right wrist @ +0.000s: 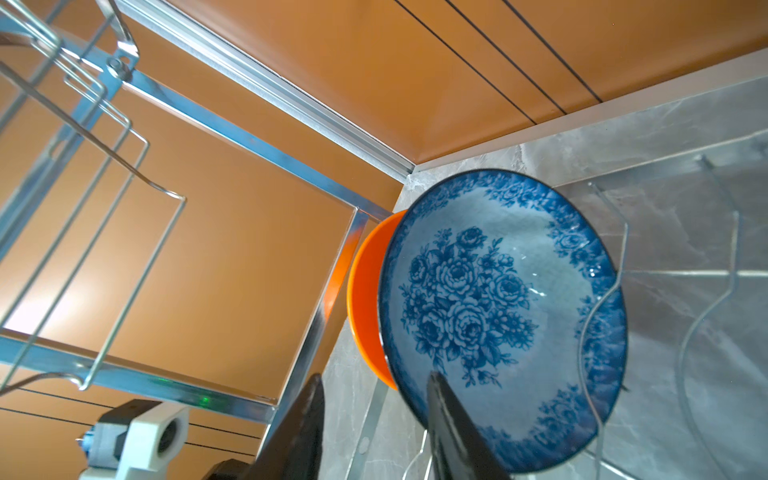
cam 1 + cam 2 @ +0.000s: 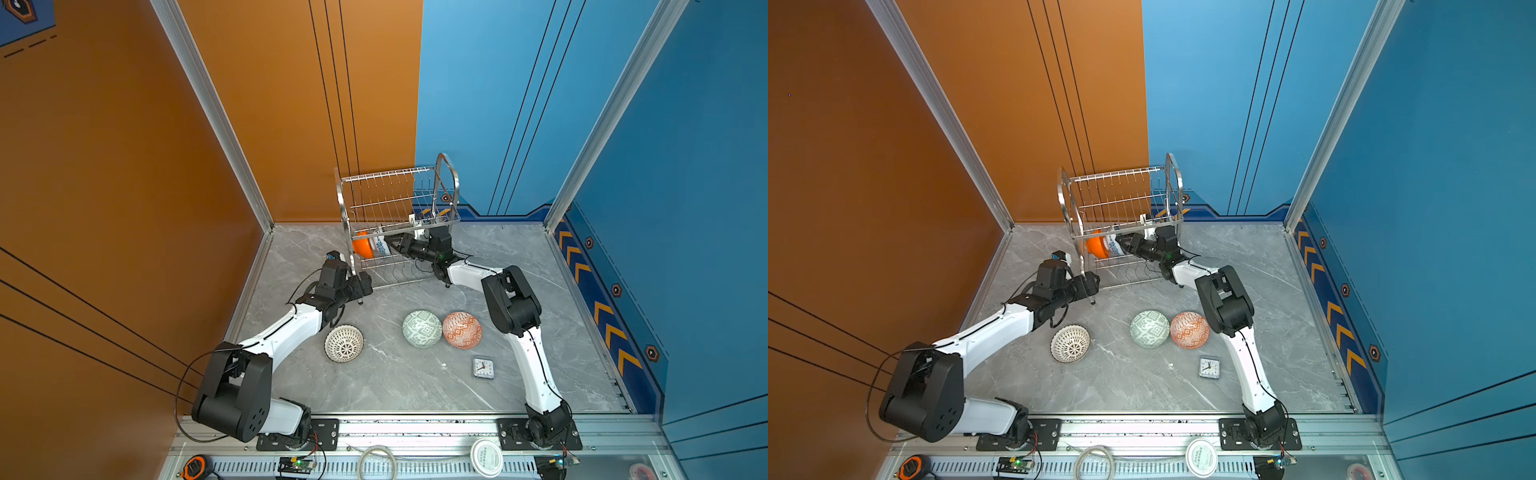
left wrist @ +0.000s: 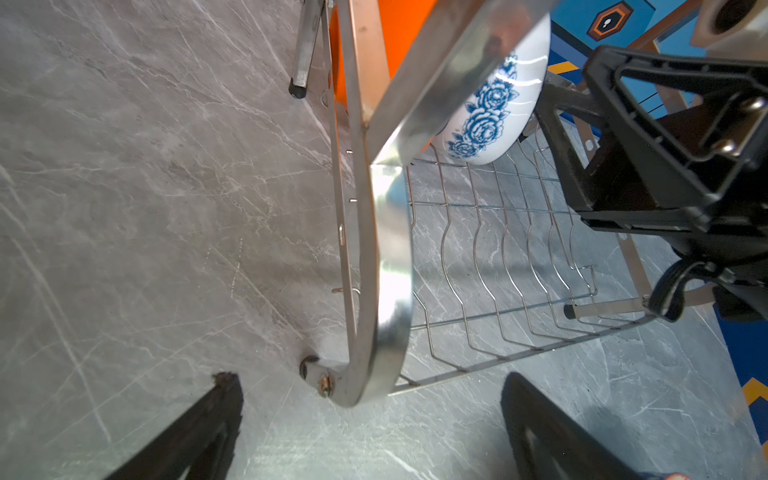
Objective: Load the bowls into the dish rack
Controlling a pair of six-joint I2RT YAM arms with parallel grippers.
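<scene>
Blue floral bowl (image 1: 498, 316) on edge beside orange bowl (image 1: 365, 299) on the lower shelf of the dish rack (image 2: 395, 216), right tool (image 1: 374, 376) parted astride its rim, left tool (image 3: 370, 378) spread around the rack's end frame (image 3: 386, 249), lattice bowl (image 2: 344, 343), green bowl (image 2: 422, 328), orange-red bowl (image 2: 462, 330) on desk (image 2: 395, 386)

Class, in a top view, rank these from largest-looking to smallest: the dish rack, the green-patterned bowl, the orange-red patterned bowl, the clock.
1. dish rack, clearly largest.
2. green-patterned bowl and orange-red patterned bowl: they look alike, so unranked.
3. clock, smallest.
</scene>
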